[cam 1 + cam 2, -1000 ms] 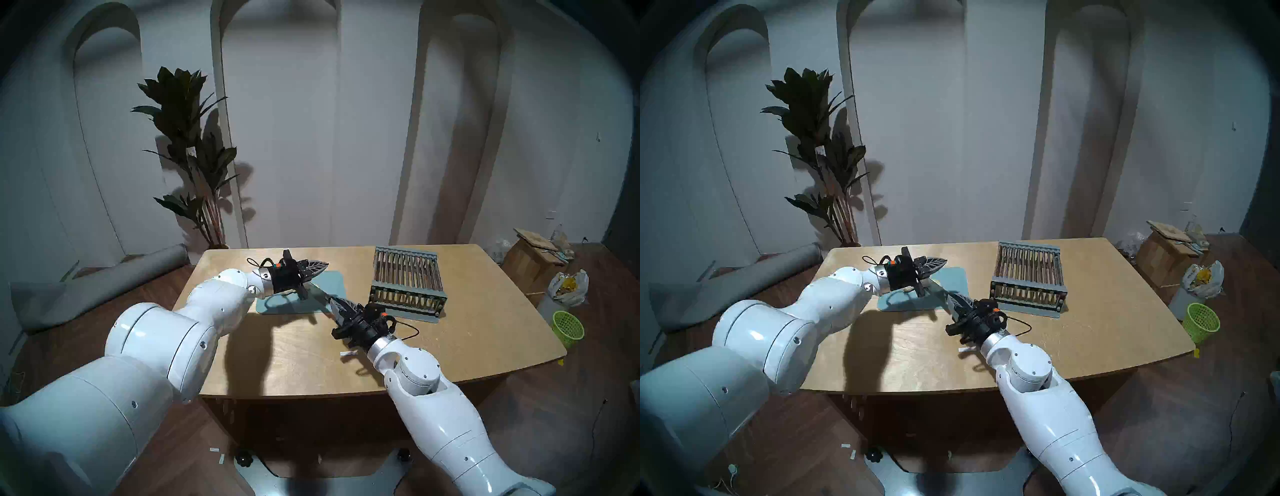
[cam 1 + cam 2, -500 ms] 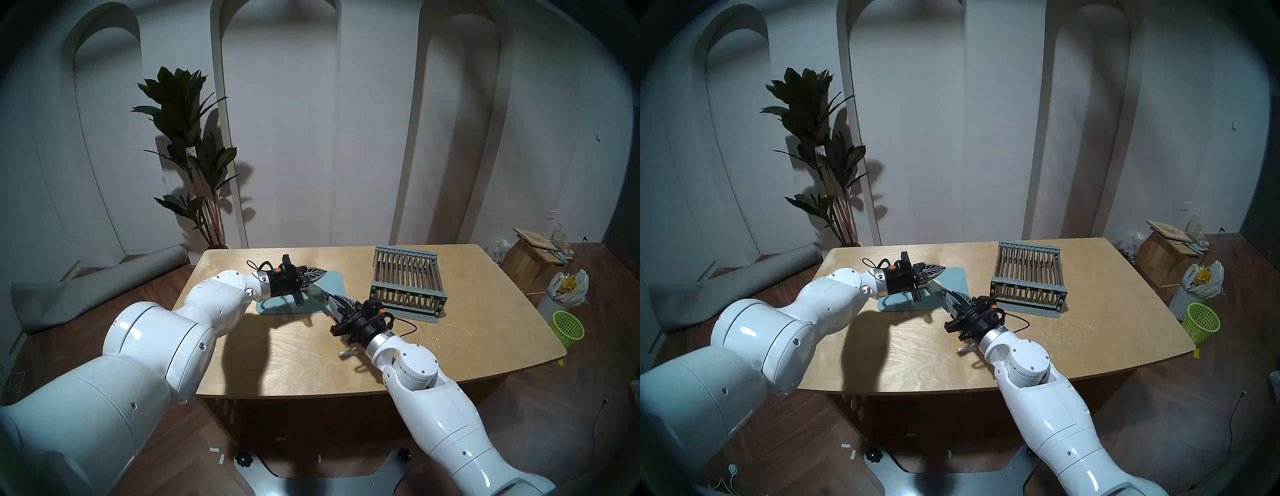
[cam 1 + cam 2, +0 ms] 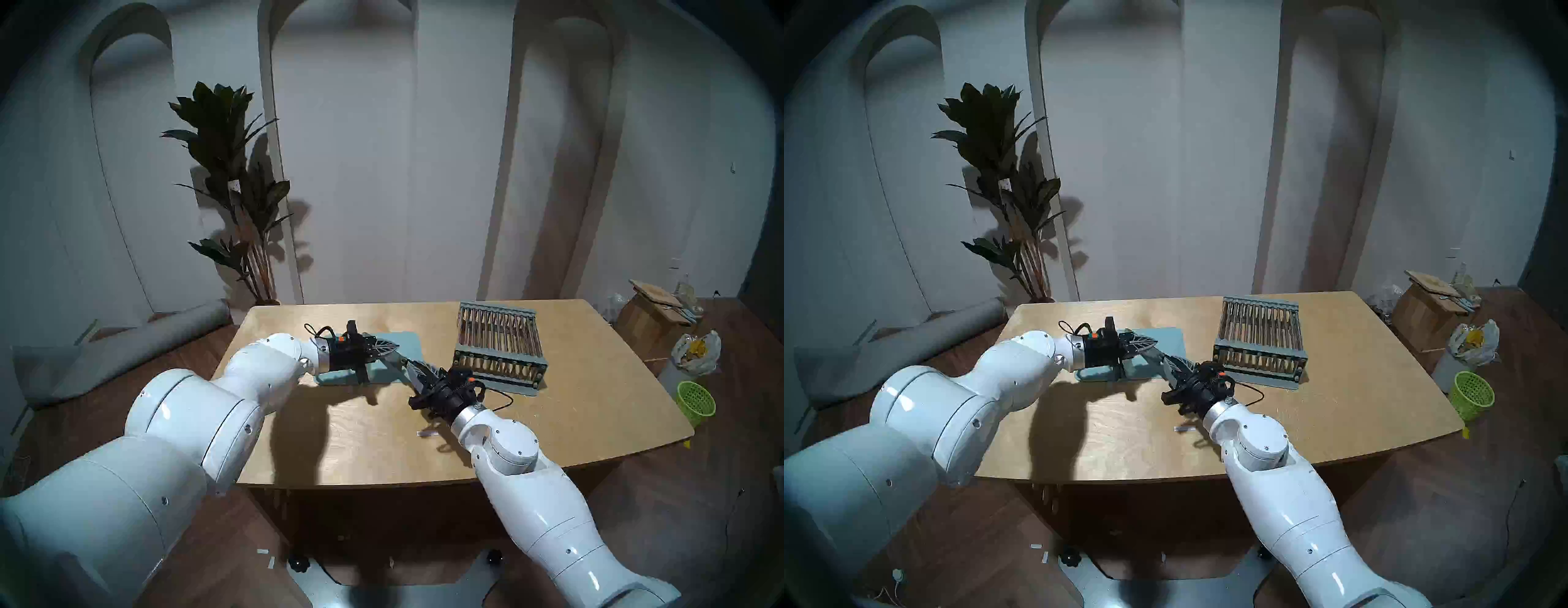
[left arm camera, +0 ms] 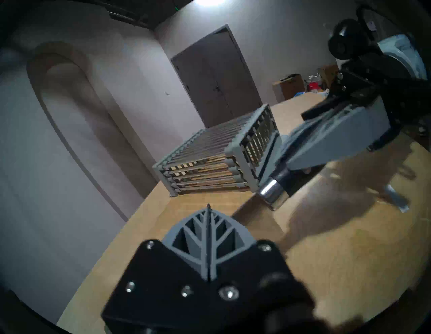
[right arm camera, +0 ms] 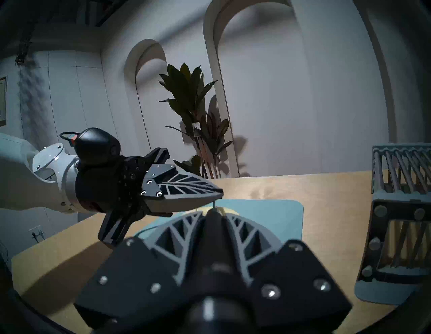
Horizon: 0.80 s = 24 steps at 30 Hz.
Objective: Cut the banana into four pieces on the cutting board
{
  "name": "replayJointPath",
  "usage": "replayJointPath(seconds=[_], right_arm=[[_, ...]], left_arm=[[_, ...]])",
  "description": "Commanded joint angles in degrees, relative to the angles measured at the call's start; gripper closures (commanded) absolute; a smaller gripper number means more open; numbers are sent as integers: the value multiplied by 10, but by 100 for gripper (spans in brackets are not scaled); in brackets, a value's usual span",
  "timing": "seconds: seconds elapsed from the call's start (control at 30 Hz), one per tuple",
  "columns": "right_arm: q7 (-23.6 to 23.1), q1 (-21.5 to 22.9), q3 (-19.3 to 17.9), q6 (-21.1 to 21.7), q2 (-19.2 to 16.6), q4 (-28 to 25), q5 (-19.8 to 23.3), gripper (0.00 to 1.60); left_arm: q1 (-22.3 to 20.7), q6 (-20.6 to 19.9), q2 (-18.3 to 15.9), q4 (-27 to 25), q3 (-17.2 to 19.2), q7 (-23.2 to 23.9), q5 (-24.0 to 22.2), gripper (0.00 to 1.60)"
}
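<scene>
The light blue-grey cutting board (image 3: 409, 342) (image 3: 1172, 337) (image 5: 268, 217) lies on the wooden table. My right gripper (image 3: 409, 364) (image 3: 1169, 361) (image 5: 213, 212) is shut on a knife (image 4: 271, 190) (image 5: 213, 229) with a black handle, and its blade points over the board's near right edge. Just past the knife tip, only a pale sliver of the banana (image 5: 231, 211) shows; the head views hide it behind the grippers. My left gripper (image 3: 396, 345) (image 3: 1155, 341) (image 4: 208, 208) (image 5: 219, 193) is shut and empty. It hangs low over the board, its tip close to the knife.
A grey slatted rack (image 3: 498, 344) (image 4: 217, 161) stands on a mat right of the board, close to my right wrist. A white paper strip (image 3: 426, 433) lies near the right forearm. A green basket (image 3: 695, 401) and boxes sit on the floor to the right.
My left gripper has come down closer to the board. My right gripper has shifted the knife slightly.
</scene>
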<state>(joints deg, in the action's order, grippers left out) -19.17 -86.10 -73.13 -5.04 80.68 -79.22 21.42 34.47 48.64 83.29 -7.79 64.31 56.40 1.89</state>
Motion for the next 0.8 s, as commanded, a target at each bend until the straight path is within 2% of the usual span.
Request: replayJointPath(seconds=[0.0,0.2,0.77], right_arm=[[-4,19,10,-5,13,-5,-1,160],[-5,24,11,2,15,4,7,160],[-1,28,14,11,15,11,18,160]], left_arm=[[-8,12,2,-4,-13,22,11,160],[-8,16,-2,-2,-21,21,18,160],[-2,15,10,6,-101,33,78,160]])
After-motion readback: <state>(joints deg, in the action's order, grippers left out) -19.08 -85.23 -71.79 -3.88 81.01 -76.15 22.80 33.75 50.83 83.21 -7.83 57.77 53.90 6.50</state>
